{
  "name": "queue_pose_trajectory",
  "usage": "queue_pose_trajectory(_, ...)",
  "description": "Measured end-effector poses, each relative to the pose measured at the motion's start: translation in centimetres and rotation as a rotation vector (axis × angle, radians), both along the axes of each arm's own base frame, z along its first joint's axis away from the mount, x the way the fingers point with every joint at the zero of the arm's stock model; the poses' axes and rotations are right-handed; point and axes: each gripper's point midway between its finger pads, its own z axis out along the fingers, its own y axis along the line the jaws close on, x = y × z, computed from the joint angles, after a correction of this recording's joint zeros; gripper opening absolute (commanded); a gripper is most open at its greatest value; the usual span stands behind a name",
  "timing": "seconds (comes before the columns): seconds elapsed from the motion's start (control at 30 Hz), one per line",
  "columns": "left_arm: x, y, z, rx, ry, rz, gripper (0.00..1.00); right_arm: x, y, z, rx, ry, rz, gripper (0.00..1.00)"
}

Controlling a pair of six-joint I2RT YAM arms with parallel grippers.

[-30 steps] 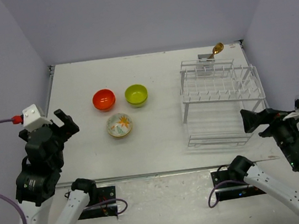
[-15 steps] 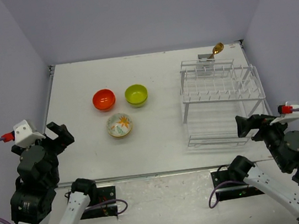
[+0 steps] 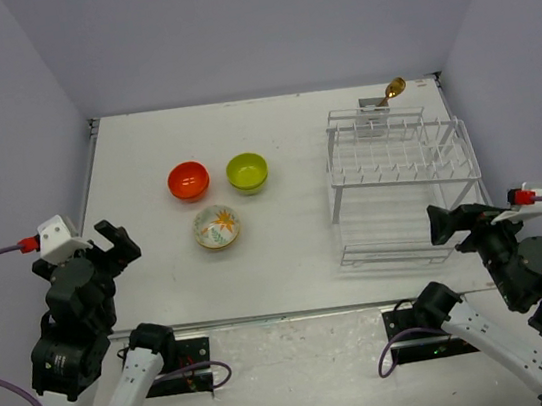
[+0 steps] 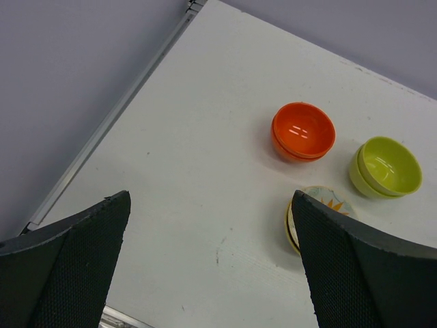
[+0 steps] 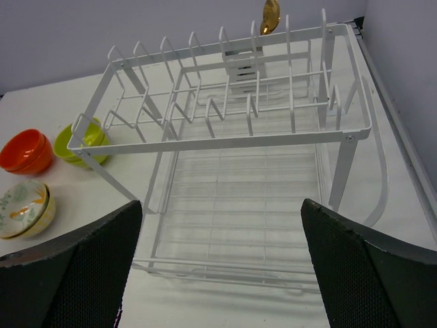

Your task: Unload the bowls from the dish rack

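Bowls (image 3: pixel 217 226) stand left of centre on the surface (image 3: pixel 289 256) and the dish rack (image 3: pixel 402 185) at its right edge holds none, so unloading appears complete; left tool (image 3: pixel 115 241) and right tool (image 3: pixel 444 226), both wide and empty, need only park.

Bright, even light; faint soft shadows; small glints on the orange bowl (image 4: pixel 304 131); sharp focus.

A gold spoon (image 3: pixel 395 88) sticks up, bowl end uppermost, near the far right corner of the white table (image 3: pixel 287 246).
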Motion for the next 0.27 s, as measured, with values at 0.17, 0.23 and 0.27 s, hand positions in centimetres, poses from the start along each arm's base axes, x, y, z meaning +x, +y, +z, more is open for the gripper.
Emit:
queue_pose_trajectory(0.17, 0.14, -0.05, 0.28, -0.003, -0.013, -0.001, 1.0, 0.08, -0.22, 0.01, -0.001, -0.002, -0.015, 0.99)
queue_pose_trajectory(0.23, 0.14, -0.04, 0.3, -0.001, -0.013, -0.002, 1.0, 0.1, -0.22, -0.01, -0.002, -0.001, -0.016, 0.99)
queue_pose_trajectory(0.27, 0.14, -0.03, 0.32, 0.001, -0.013, -0.002, 1.0, 0.11, -0.22, -0.01, -0.003, -0.001, -0.016, 0.99)
